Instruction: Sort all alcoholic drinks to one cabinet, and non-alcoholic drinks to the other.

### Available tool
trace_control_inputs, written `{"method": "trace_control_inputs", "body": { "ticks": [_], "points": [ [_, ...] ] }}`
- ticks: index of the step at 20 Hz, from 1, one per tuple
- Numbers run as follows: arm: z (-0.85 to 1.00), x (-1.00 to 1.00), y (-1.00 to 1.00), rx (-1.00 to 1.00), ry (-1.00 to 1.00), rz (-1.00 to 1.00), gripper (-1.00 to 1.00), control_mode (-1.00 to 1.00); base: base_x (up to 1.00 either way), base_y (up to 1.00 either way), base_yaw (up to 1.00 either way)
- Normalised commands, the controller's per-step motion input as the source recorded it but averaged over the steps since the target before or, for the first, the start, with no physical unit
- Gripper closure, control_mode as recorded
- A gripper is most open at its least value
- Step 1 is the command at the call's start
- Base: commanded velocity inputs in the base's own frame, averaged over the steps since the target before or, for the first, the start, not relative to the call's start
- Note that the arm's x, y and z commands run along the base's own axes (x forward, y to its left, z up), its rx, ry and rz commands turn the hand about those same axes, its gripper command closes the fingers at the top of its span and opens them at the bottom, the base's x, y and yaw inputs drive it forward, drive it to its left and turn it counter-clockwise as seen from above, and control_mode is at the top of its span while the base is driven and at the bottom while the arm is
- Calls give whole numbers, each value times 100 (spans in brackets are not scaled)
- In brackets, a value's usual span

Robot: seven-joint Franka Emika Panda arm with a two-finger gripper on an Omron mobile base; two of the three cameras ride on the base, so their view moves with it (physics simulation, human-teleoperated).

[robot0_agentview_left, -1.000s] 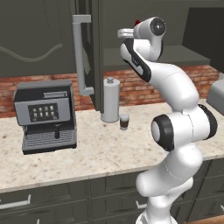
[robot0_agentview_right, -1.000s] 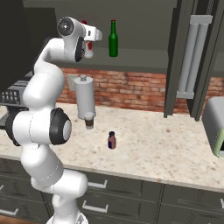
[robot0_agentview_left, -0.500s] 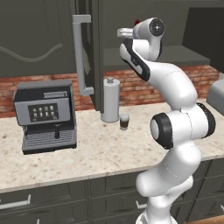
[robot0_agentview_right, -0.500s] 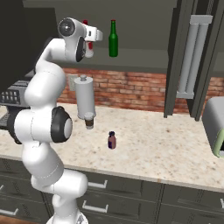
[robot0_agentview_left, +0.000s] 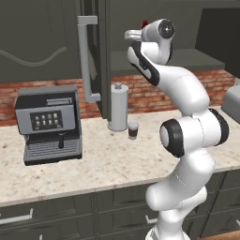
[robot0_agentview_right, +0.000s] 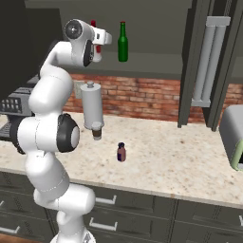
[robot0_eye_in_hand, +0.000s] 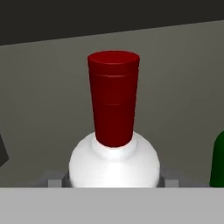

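Up on the cabinet shelf (robot0_agentview_right: 156,64), the gripper (robot0_agentview_right: 97,47) sits at the white bottle with the red cap (robot0_eye_in_hand: 113,131); whether its claw pinches the bottle or stands spread, I cannot tell. Right of it stands the green glass bottle (robot0_agentview_right: 123,42). Below, the coffee cup (robot0_agentview_right: 97,131) stands beside the grey canister (robot0_agentview_right: 92,104), with the purple bottle (robot0_agentview_right: 121,152) further right on the counter (robot0_agentview_right: 180,166).

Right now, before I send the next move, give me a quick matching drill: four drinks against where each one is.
Things:
1. green bottle
2. white bottle
3. coffee cup
4. purple bottle

Places:
A. on the counter beside the grey canister
B. alone on open counter
C. cabinet shelf, right at the gripper
D. cabinet shelf, clear of the hand

Pairs: 1-D, 2-C, 3-A, 4-B
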Motion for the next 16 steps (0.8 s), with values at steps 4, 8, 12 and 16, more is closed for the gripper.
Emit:
{"method": "trace_control_inputs", "body": {
  "ticks": [4, 8, 12, 16],
  "points": [
    [-5, 13, 2, 1, 0, 0, -100, -100, 0, 0, 0],
    [-4, 14, 2, 0, 0, 0, -100, -100, 0, 0, 0],
    [-1, 8, 0, 0, 0, -1, -100, -100, 0, 0, 0],
    [0, 0, 0, 0, 0, -2, -100, -100, 0, 0, 0]
  ]
}}
